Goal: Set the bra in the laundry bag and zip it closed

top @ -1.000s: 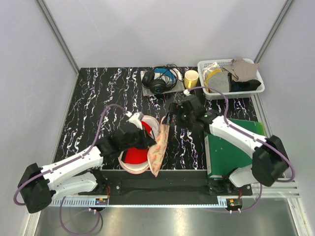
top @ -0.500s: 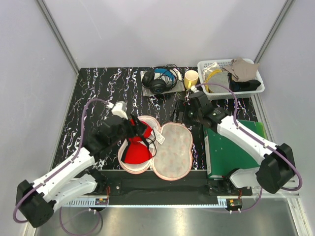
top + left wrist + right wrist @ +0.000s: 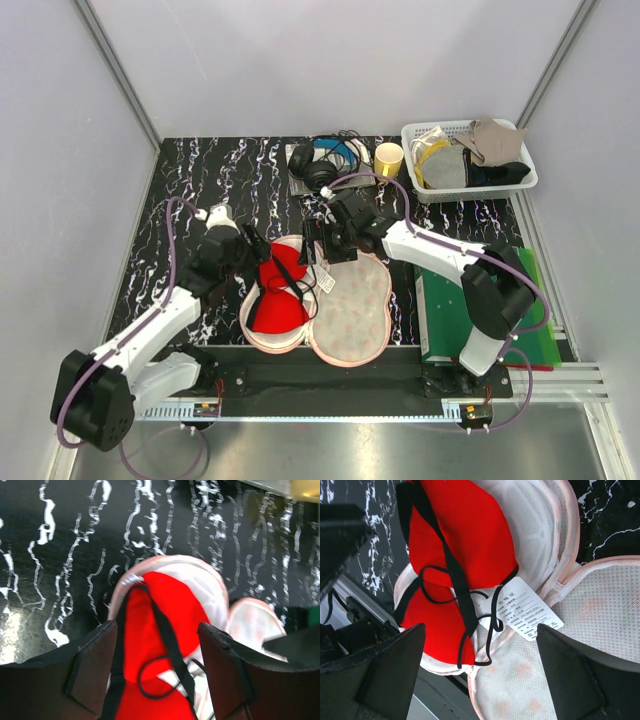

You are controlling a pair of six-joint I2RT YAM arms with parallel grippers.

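Note:
The laundry bag (image 3: 352, 312) lies opened flat near the table's front edge, its two pale printed halves side by side. The red bra (image 3: 279, 297) with black straps sits in the left half (image 3: 212, 582). My left gripper (image 3: 251, 249) hovers open just behind the bra (image 3: 160, 605), which shows between the fingers (image 3: 95, 672), and nothing is gripped. My right gripper (image 3: 326, 244) is open above the bag's middle hinge, over the bra (image 3: 465, 535), a white label (image 3: 527, 607) and the bag's right half (image 3: 600, 605). The black straps trail over the hinge.
Headphones (image 3: 320, 162) and a yellow cup (image 3: 388, 157) stand at the back centre. A white basket (image 3: 468, 160) of cloths is at the back right. A green board (image 3: 470, 305) lies on the right, beside the bag.
The left gripper opened and drew back a little to the left. The bag's raised flap dropped flat to the right. The right arm swung left over the bag's middle.

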